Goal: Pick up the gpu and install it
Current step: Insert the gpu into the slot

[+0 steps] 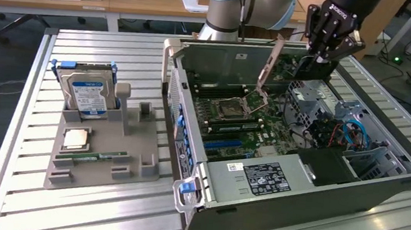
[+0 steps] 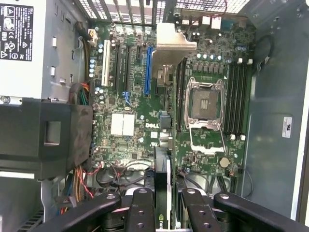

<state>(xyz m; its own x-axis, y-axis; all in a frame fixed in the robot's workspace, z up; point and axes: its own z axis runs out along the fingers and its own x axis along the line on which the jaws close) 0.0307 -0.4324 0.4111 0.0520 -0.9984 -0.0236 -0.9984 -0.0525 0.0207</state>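
Observation:
The gpu (image 1: 289,69) hangs edge-down above the open computer case (image 1: 379,188), its silver bracket (image 1: 269,64) pointing toward the exterior view's left. My gripper (image 1: 314,62) is shut on the card's upper edge. In the wrist view the gpu (image 2: 162,164) appears edge-on between my two black fingers (image 2: 142,208), with the gripper (image 2: 166,212) closed around it and the silver bracket (image 2: 174,41) at the card's far end. The card hovers high over the motherboard (image 2: 125,123), clear of the long blue slot (image 2: 147,70).
A grey fixture (image 1: 137,159) on the exterior view's left holds a hard drive (image 1: 87,95), a CPU (image 1: 75,136) and a RAM stick (image 1: 100,155). Inside the case are the power supply (image 1: 260,177), drive cage (image 1: 328,98), cables (image 2: 82,179) and CPU socket (image 2: 205,101).

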